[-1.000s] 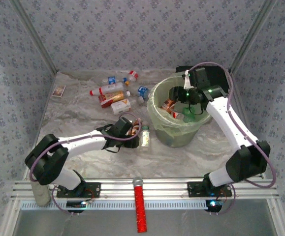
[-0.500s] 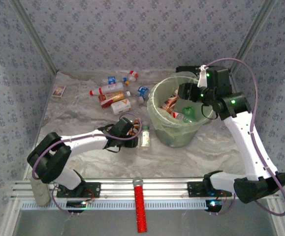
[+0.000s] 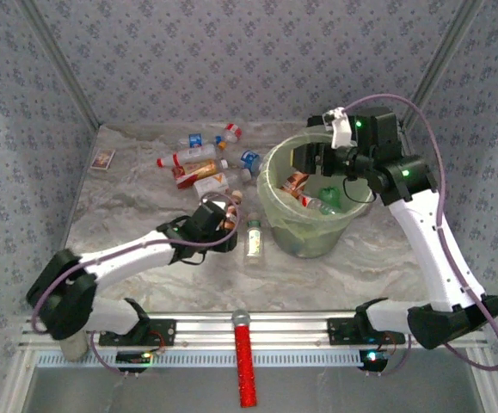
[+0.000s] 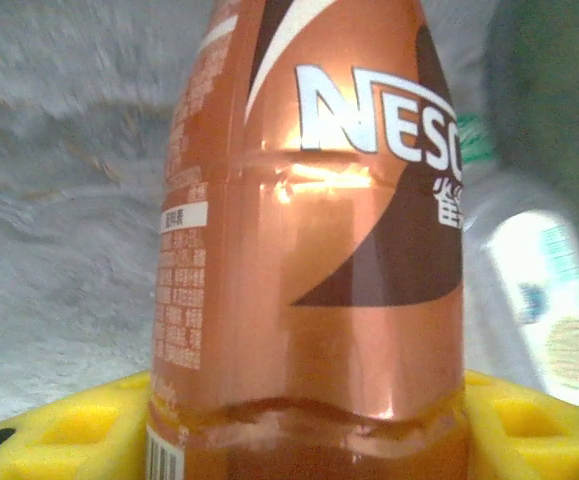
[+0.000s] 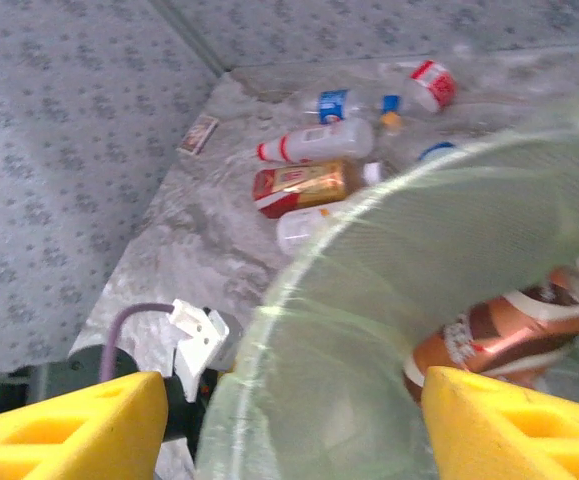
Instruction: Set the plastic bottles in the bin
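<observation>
Overhead, your left gripper (image 3: 221,222) is left of the bin (image 3: 285,231). Its wrist view alone lets you read "NESC" in white on the copper-orange bottle (image 4: 319,250) clamped between the yellow fingers (image 4: 79,420). Your right gripper (image 5: 289,410) is spread wide and empty over the bin rim; a second copper bottle (image 5: 489,335) lies inside.

The big bin (image 3: 277,227) stands on the right of the table (image 3: 352,271), its top open under the right gripper (image 3: 311,160). A small clear bottle (image 3: 254,239) lies between the bin and the copper-orange bottle (image 4: 319,250) in the left gripper (image 3: 228,215). More bottles (image 3: 199,168) crowd the back. The near and left table is bare.
</observation>
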Tool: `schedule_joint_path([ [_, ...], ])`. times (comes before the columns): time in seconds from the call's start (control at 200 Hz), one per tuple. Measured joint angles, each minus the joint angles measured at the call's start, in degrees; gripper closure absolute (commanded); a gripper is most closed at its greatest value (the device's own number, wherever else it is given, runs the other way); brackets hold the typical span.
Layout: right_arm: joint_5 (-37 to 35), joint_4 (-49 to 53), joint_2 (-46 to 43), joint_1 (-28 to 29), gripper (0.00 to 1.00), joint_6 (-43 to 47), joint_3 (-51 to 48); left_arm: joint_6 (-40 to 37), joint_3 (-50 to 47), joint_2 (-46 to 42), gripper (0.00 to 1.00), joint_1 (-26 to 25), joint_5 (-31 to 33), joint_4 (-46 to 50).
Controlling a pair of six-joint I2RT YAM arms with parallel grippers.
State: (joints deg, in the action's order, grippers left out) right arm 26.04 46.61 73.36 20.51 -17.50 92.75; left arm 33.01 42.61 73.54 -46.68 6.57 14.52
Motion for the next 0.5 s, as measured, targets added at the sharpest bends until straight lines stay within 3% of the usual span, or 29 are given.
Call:
schedule_joint_path([
  [0.25,2.1,-2.1,6.3,5.8,0.20,0.7,7.7,-2.0,-1.3,-17.7,0.85,0.2,0.8,-5.6],
  [0.5,4.6,-3.5,18.6,9.4,0.21,-0.3,15.9,-2.6,-5.8,-24.1,0.95,2.1,-2.8,-15.2],
])
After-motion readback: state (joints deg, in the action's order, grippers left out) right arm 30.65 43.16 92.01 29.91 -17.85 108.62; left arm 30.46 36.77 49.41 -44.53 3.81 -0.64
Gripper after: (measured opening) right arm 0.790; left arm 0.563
